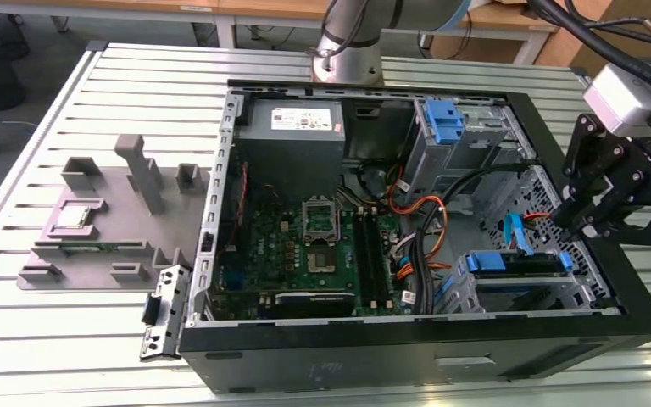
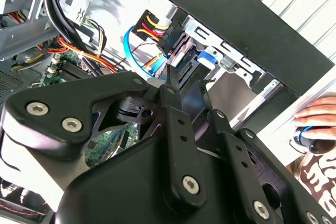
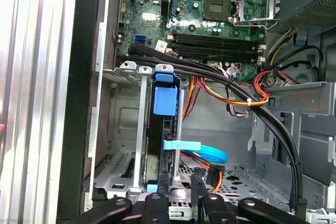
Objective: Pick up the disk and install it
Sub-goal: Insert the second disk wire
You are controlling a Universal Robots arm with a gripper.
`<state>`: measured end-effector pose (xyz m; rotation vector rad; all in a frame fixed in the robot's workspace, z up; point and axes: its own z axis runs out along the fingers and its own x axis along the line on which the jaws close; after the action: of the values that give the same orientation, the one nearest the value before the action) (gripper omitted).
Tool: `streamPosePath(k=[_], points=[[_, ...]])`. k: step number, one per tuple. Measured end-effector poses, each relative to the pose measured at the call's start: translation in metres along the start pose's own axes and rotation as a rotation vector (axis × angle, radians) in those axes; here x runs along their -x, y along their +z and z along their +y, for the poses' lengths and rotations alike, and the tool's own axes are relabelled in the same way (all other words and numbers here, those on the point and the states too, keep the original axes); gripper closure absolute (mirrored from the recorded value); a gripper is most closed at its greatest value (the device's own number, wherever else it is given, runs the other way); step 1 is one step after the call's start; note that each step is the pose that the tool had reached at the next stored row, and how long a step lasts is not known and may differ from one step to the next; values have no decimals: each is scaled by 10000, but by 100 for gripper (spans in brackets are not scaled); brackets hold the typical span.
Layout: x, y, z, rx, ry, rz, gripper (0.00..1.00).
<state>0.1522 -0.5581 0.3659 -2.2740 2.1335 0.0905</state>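
Already disk [image 3: 164, 114] caged, below claw [image 3: 181, 195].

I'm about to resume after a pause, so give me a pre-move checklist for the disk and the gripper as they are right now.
1. Disk in the drive cage: stands edge-on inside it, ok.
2. Disk fully seated: cannot tell.
3. Gripper clear of the motherboard: hangs over the cage end of the case, ok.
4. Blue cable plugged into the disk: cannot tell.
5. Workspace free of people: a person's hand rests just outside the case wall, not ok.
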Motion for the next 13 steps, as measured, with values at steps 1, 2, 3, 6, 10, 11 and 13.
streamPosePath(k=[1, 2, 3, 6, 10, 11, 13], points=[[0, 4, 0, 0, 0, -2, 69], [0, 8, 0, 0, 1, -1, 69], [0, 12, 0, 0, 0, 1, 69], [8, 21, -1, 1, 0, 1, 69], [43, 28, -3, 0, 1, 2, 69], [53, 31, -4, 0, 0, 2, 69], [73, 38, -6, 1, 0, 1, 69]])
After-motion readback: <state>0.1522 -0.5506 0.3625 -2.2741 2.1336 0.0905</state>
